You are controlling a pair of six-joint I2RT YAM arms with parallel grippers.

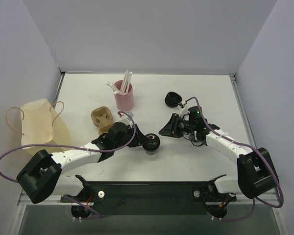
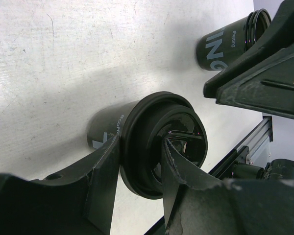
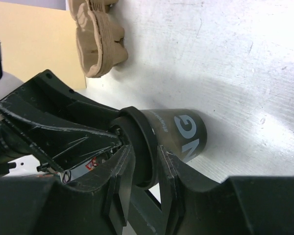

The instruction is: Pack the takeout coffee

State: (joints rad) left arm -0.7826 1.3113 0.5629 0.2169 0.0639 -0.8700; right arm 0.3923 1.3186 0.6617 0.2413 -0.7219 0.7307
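Left tool [image 2: 139, 147], closest to where I stand: its two fingers are pinched on the rim of the first lid [image 2: 157, 142]. One finger is outside the edge and the other rests in the recessed top. The first cup [image 2: 105, 127] under it is black, upright on the counter [image 1: 196, 88], and capped.

Landmark: the cardboard carrier [image 1: 103, 120].
- First cup: just beside the carrier on its right-arm side, slightly nearer the arm bases.
- Second cup [image 3: 181, 132]: farther out on that same side, beyond the first cup and largely hidden under the right arm from above.
- Paper bag [image 1: 39, 125]: on the carrier's opposite side, toward the left arm.
- Pink holder [image 1: 124, 97] with straws: behind the carrier, away from the bases.
- Spare lids [image 1: 174, 99]: a dark stack, well apart from the carrier, past the second cup.

Right tool [image 3: 144, 156]: fingers near the first cup, holding nothing.

Judgement on step: only the first cup appears lidded, and neither sits in the carrier, so capping is not finished. Loading has not begun.

Next move, as I read it: lift the first cup straight up by a secure hold and lower it squarely into a carrier pocket. A rim-only pinch may pull the lid off, so a grip lower on the body seems safer.
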